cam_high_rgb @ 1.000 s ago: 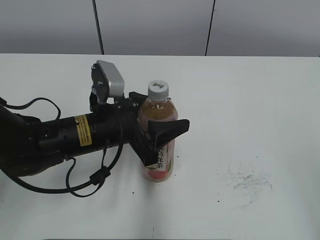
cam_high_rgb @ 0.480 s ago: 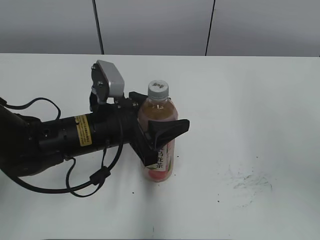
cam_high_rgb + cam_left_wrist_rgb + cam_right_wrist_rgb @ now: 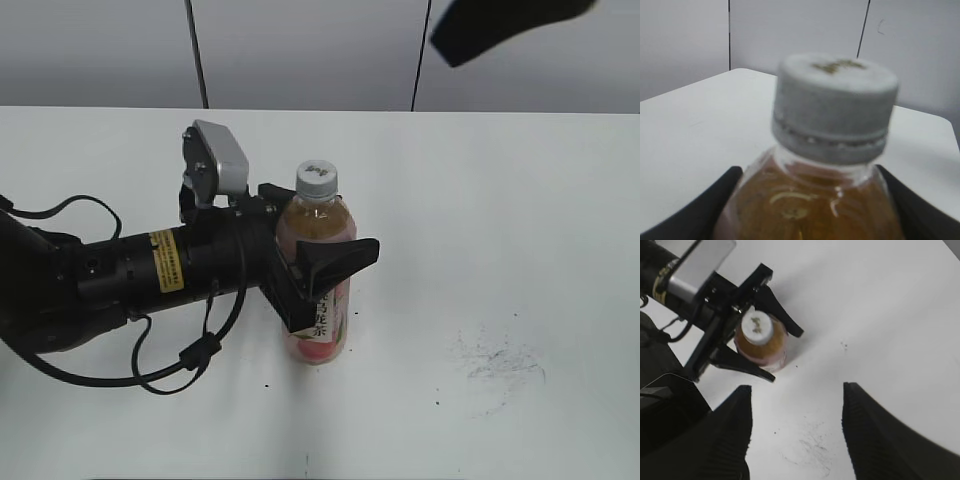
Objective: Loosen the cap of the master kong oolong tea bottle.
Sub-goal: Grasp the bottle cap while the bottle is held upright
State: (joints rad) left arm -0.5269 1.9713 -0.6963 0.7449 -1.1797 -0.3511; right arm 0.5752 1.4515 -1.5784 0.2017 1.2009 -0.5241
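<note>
The master kong oolong tea bottle [image 3: 322, 335] stands upright on the white table [image 3: 520, 200], amber tea above a pink label. Its grey-white cap [image 3: 316, 180] sits on the neck with a dark mark on top. My left gripper [image 3: 322, 232] is shut on the bottle's middle, well below the cap; in the left wrist view the cap [image 3: 835, 107] fills the frame and black fingers [image 3: 700, 210] press both sides of the bottle [image 3: 810, 200]. My right gripper [image 3: 797, 387] hangs open and empty high above the table, looking down on the cap [image 3: 757, 326] and bottle [image 3: 765, 349].
The left arm and its looping cables [image 3: 180, 350] lie across the table's left half. Dark scuff marks [image 3: 495, 365] stain the surface right of the bottle. Grey wall panels [image 3: 300, 50] stand behind the table's far edge.
A dark part of my right gripper has come into the top right of the exterior view. The bottle and the left gripper have not moved.
</note>
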